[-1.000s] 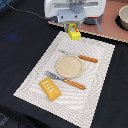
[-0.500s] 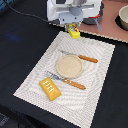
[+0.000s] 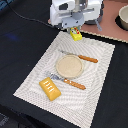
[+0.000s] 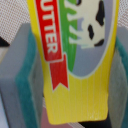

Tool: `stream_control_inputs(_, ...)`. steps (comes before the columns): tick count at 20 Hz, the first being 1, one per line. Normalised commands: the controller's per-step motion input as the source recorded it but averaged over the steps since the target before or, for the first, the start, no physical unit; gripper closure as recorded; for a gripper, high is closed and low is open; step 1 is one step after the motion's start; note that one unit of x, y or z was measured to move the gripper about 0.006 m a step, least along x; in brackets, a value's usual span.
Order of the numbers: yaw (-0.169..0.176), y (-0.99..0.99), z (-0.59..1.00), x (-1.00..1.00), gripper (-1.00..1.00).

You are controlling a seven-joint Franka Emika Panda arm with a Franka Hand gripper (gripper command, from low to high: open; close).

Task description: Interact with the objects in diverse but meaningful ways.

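Yellow box (image 4: 75, 60) with its red "BUTTER" label fills the wrist view, pinched between the two grey pads (image 4: 22, 75) of the hand (image 3: 75, 30). In the exterior view the box (image 3: 76, 34) hangs at the mat's (image 3: 35, 75) far edge, beyond the plate (image 3: 69, 66); its lower end is still off the mat.

The step in hand looks like carrying the box to a new spot. To do it well:

- Keep the pinch firm. The box sits askew between the pads, its long side slanted, so a loose grip may let it pivot or slip.
- Keep the box raised while going sideways, so the lower corner does not drag on the ribbed mat.
- Pick a landing place clear of what lies near the plate: the knife (image 3: 80, 56) just beyond it, the fork (image 3: 67, 81) on its near side, and the orange block (image 3: 50, 88) past the fork.
- Bare mat toward the exterior view's right of the plate looks the safest target.
- Lower until the box's end rests, then spread the pads; since it is tilted, expect it to tip onto a flat face.
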Motion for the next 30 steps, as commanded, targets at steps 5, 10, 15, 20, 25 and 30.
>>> stream_control_inputs(5, 0.008, 0.24, -0.34, 0.0, 1.0)
stream_control_inputs(10, 0.011, 0.22, -0.38, 0.0, 1.0)
stream_control_inputs(15, 0.001, 0.15, -0.31, 0.0, 1.0)
stream_control_inputs(20, 0.0, 0.11, -0.3, 0.0, 1.0)
stream_control_inputs(25, 0.0, 0.13, -0.27, 0.0, 1.0)
stream_control_inputs(30, -0.011, 0.39, -0.03, 0.21, -1.0)
